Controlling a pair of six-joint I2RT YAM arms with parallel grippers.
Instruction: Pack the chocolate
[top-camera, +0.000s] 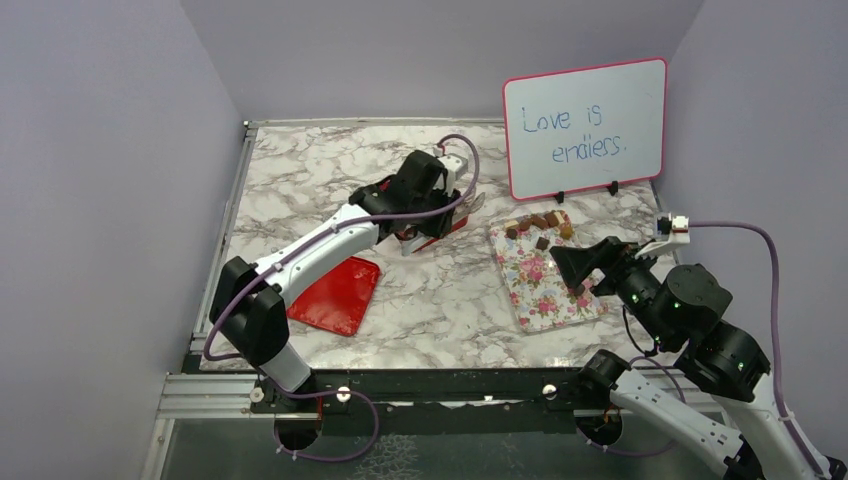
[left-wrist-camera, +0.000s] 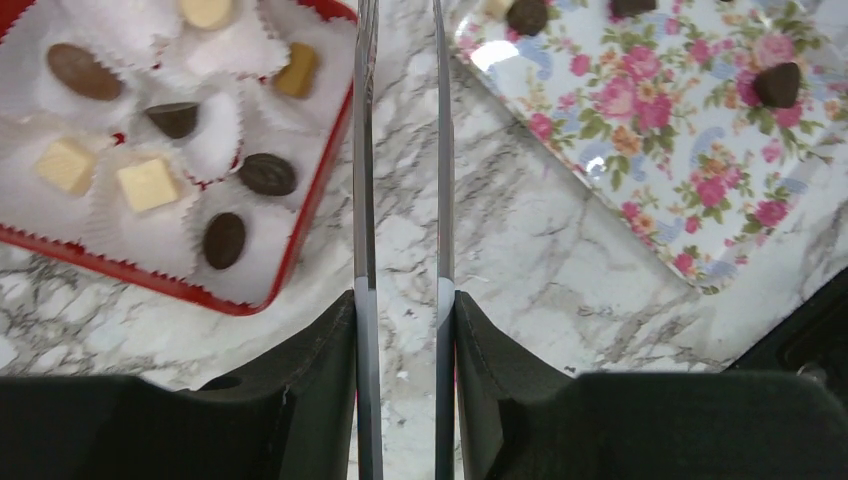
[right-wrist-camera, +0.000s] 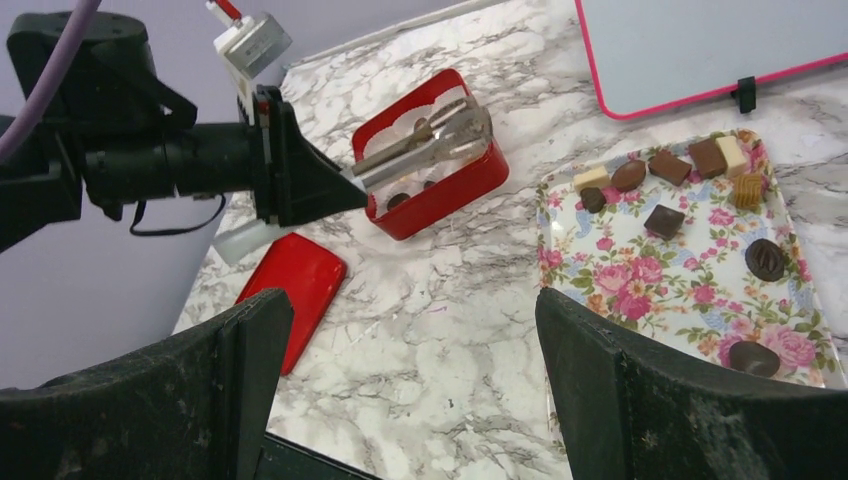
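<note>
Although eight or so pieces of the chocolate (left-wrist-camera: 266, 174) already sit in white paper cups (left-wrist-camera: 215, 140) inside the red box (left-wrist-camera: 300, 250), about ten more lie loose on the floral tray (right-wrist-camera: 680, 290). The packing looks roughly half done.

The box stands toward the far edge of the counter (top-camera: 440, 300), near its middle. The tray lies toward the right edge, with most of its pieces bunched at its far end.

The left gripper (right-wrist-camera: 484, 126) hangs just beside the box's right rim. Its long thin blades are a narrow slit apart with nothing between them. The boxed pieces are just to its left, and the tray pieces are well to its right.

The right gripper (right-wrist-camera: 408, 305) hovers over the tray's near part, fingers spread wide and empty, with two dark pieces close by. A red lid (top-camera: 335, 295) lies near the left edge.
</note>
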